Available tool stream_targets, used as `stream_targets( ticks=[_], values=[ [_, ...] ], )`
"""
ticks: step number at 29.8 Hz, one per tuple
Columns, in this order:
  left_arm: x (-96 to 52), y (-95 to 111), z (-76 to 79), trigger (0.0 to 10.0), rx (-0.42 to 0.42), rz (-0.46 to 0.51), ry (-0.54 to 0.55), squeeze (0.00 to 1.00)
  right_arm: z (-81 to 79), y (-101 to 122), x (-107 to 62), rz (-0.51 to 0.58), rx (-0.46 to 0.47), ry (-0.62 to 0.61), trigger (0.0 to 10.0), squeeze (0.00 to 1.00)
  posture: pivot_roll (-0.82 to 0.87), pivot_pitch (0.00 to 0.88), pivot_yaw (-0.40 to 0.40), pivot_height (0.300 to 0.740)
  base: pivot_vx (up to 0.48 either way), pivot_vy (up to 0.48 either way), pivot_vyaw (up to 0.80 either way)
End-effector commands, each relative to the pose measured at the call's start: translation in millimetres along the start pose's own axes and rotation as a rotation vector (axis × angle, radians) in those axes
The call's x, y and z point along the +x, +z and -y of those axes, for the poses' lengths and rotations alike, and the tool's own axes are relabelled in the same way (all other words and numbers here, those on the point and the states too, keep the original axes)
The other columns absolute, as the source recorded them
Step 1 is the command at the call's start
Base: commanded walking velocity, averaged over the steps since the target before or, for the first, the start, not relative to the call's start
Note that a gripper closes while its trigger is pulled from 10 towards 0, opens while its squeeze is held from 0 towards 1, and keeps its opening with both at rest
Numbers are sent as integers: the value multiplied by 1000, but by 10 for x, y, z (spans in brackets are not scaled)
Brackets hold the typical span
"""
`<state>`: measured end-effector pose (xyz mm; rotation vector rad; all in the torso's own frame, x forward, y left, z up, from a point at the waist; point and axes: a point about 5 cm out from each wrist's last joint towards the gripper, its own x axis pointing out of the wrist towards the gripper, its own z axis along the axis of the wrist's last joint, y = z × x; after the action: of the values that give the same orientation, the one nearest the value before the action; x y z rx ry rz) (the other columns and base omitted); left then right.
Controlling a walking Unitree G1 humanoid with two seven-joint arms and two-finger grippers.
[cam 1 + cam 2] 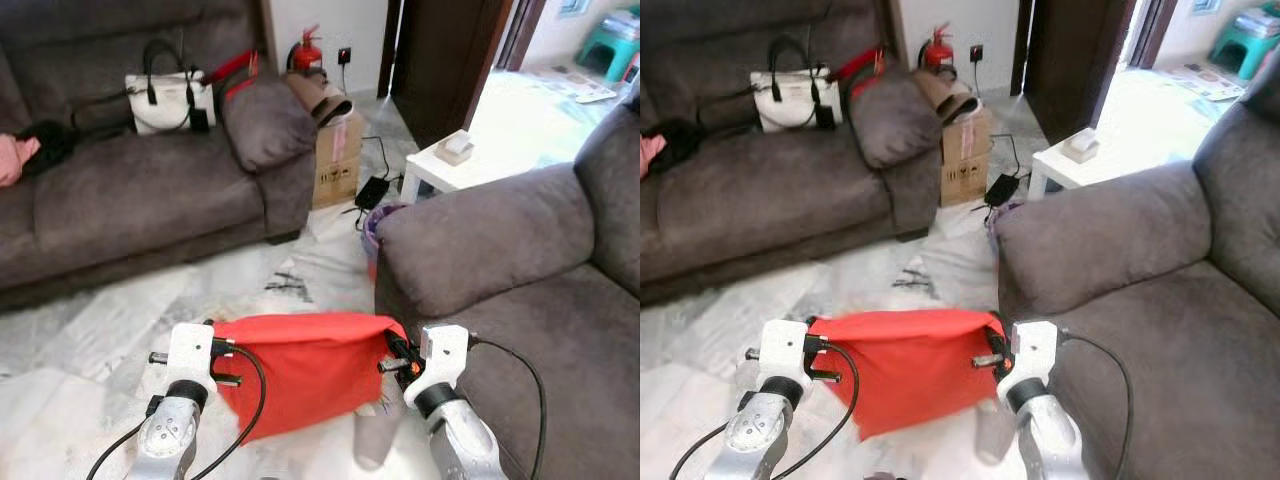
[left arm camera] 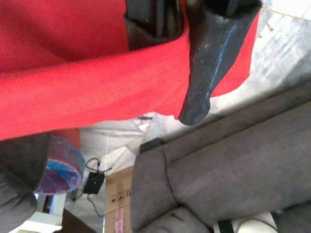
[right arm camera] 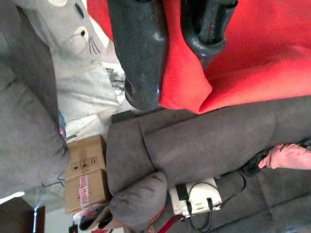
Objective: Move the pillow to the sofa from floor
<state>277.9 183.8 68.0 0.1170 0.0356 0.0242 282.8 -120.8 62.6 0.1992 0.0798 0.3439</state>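
Pillow (image 1: 305, 370) hangs pinched at its 2 top corners, my left gripper (image 1: 222, 362) and right gripper (image 1: 397, 363) clamping thin folds; fabric could slip out.

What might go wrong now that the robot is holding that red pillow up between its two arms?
The red pillow hangs from its top corners, pinched by the left gripper and right gripper. Each jaws' grip covers only a little fabric, so a corner could slip and the pillow drop back to the floor. The sofa to the right has a high armrest; the sagging pillow might catch on it. A purple bin and cables lie nearby, and could be bumped.
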Motion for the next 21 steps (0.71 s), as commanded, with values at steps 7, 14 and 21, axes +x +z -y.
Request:
stream_targets(
  ticks=[7, 14, 21],
  values=[
    [27, 95, -15, 10000, -3, 48, 12, 0, 45, 142, 27, 64, -19, -7, 10000, 0, 59, 116, 22, 740, -119, 0, 0],
    [32, 105, -20, 10000, -10, 58, 13, 0, 69, 133, 31, 58, 10, -26, 10000, 0, 58, 116, 21, 740, 0, 0, -297],
    [30, 115, -39, 10000, 18, 62, 27, 0, 68, 125, 37, 49, 0, -20, 10000, 0, 58, 116, 20, 740, 0, 0, -800]
  ],
)
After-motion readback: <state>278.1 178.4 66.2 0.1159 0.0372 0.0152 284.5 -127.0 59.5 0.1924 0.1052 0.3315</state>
